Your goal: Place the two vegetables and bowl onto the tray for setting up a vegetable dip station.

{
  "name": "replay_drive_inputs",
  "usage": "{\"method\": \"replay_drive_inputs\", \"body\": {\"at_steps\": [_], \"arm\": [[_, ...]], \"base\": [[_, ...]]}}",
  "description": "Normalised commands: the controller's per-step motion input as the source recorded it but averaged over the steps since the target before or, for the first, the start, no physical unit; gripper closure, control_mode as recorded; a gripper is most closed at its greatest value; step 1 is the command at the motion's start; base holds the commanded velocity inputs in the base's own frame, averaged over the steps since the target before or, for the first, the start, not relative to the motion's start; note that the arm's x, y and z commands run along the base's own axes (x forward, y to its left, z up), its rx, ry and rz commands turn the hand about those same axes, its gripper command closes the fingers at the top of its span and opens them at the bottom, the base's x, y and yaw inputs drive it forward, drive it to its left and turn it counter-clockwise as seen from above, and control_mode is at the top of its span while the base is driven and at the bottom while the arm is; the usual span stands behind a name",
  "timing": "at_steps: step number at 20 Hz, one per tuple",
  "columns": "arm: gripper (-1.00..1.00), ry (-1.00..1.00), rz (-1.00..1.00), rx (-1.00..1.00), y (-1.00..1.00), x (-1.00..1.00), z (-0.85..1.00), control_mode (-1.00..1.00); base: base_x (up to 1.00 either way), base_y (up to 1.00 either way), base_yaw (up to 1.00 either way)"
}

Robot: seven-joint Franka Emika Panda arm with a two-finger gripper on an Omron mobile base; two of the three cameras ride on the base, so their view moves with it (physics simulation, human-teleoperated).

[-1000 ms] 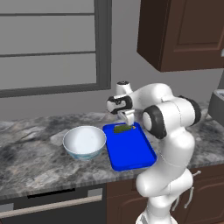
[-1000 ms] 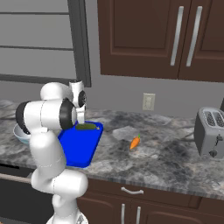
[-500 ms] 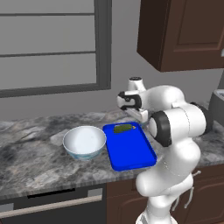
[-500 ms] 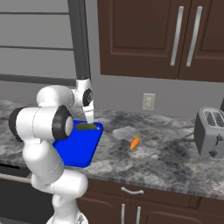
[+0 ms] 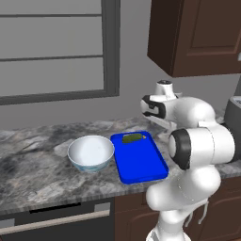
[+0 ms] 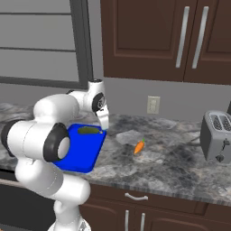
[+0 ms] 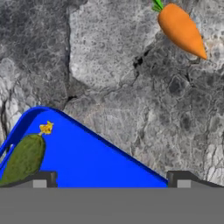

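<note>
- The green cucumber (image 5: 133,138) is lying on the blue tray (image 5: 141,162), at its far end near the back edge of the counter (image 6: 180,158).
- The carrot (image 6: 139,146) is resting on bare counter, well apart from the tray.
- The bowl (image 5: 91,153) is sitting just beside the tray's left long edge.
- The gripper (image 6: 103,124) is hovering over the tray's far corner, its fingers spread wide with nothing between them.

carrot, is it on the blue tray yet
No, the carrot lies on the bare stone counter, apart from the tray, which holds the cucumber.
</note>
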Motion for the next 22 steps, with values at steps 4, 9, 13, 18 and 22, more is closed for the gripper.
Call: {"method": "replay_drive_inputs", "body": {"at_steps": [4,9,13,18,22], "arm": [[-1.00,-0.04,0.07,0.14,-0.49,-0.24,0.00,-1.00],[-1.00,-0.01,0.09,0.09,-0.42,-0.09,0.03,-1.00],[-1.00,0.00,0.15,-0.01,-0.37,-0.02,0.00,-1.00],[-1.00,0.00,0.17,-0.02,-0.36,-0.11,0.00,-1.00],[-1.00,0.00,0.15,-0.07,-0.35,-0.14,0.00,-1.00]], "base": [[0.00,0.00,0.00],[0.00,0.00,0.00],[0.00,0.00,0.00],[0.00,0.00,0.00],[0.00,0.00,0.00]]}}
